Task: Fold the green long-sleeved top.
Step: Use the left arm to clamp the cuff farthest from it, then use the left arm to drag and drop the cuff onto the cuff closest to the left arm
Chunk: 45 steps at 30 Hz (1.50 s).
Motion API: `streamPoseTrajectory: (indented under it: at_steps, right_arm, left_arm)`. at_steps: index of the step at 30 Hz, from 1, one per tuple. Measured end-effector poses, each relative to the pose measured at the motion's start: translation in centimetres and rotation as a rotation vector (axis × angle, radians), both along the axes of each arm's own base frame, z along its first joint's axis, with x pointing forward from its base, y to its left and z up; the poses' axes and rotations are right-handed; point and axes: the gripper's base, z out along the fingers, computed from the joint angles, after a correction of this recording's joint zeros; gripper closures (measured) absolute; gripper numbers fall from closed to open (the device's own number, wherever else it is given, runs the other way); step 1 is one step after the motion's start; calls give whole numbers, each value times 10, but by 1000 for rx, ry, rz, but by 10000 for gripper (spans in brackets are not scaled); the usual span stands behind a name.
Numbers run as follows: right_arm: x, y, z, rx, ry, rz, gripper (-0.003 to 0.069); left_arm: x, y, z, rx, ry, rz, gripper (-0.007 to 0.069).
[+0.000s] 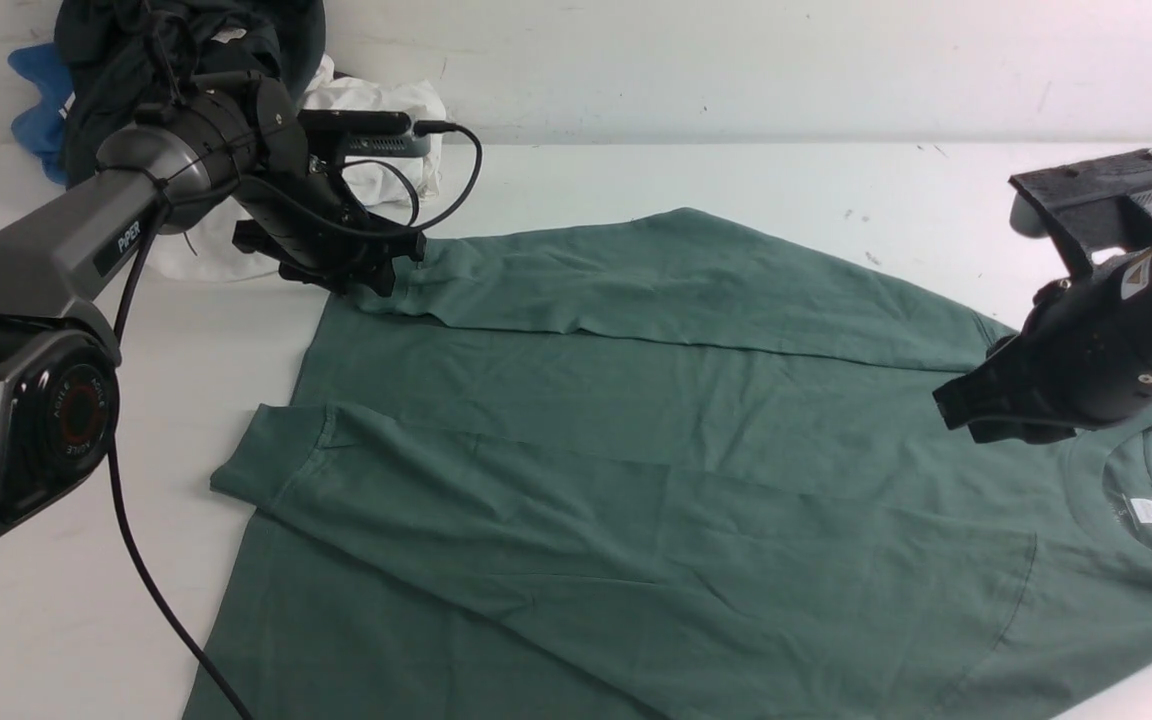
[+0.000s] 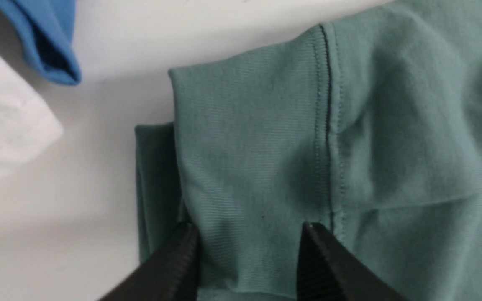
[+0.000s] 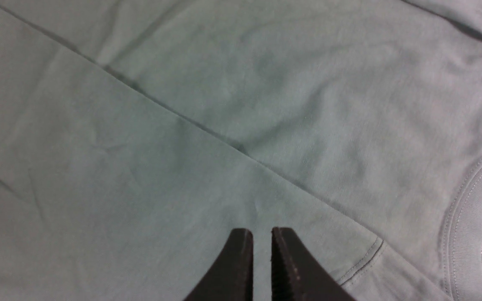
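The green long-sleeved top is lying flat on the table, sleeves laid inward for folding. The left gripper is straddling the far cuff, jaws apart. The right gripper is hovering near the collar, closed and empty.

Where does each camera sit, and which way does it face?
Front view: centred on the robot, facing forward over the table at the green long-sleeved top; both arms show, left gripper at the sleeve cuff, right gripper near the collar.
Left wrist view: on the left wrist, looking down past parted fingertips at that cuff, blue garment and white garment nearby.
Right wrist view: on the right wrist, looking down past near-closed fingertips at the top's collar.
Shared: front and left wrist views both show the cuff.
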Motion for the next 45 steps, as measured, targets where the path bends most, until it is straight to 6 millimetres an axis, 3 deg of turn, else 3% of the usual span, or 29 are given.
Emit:
streamPoseTrajectory:
  at_steps: [7,12,17,20,21,22,26,30,33,34,37,40,41,45]
  right_arm:
    - [3,1,-6,-5,20,0,596]
    - [4,1,-7,-6,23,0,596]
    - [5,1,-8,-5,20,0,596]
    - [5,1,-8,-5,18,0,596]
    - [5,1,-8,-5,18,0,596]
    - [4,1,-6,-3,12,0,596]
    - [-3,-1,8,7,-30,0,596]
    - [-18,-4,32,21,-84,2,596]
    - [-28,-7,43,27,-107,4,596]
    - [-37,-9,54,33,-131,5,596]
    - [-54,-12,71,53,-173,5,596]
    - [-72,-15,88,95,-218,9,596]
    - [-73,-15,89,98,-221,11,596]
    - [-97,-15,105,155,-252,44,596]
  left_arm:
    - [0,1,0,17,-2,-4,603]
    - [-1,1,3,22,0,-7,622]
    - [-8,1,31,24,-18,-22,622]
    - [-22,-3,74,16,-38,-51,622]
    - [-24,-3,79,14,-41,-54,622]
    - [-33,-5,100,2,-47,-67,622]
    - [-56,-6,140,-25,-33,-94,622]
    - [-81,-4,169,-21,-8,-115,622]
    - [-95,-2,179,-17,-3,-115,622]
    - [-109,-1,188,-17,-1,-114,622]
    - [-137,3,191,-11,38,-114,622]
    - [-169,7,180,-8,95,-107,622]
    - [-170,7,183,-9,84,-106,622]
    - [-211,13,160,-5,98,-81,622]
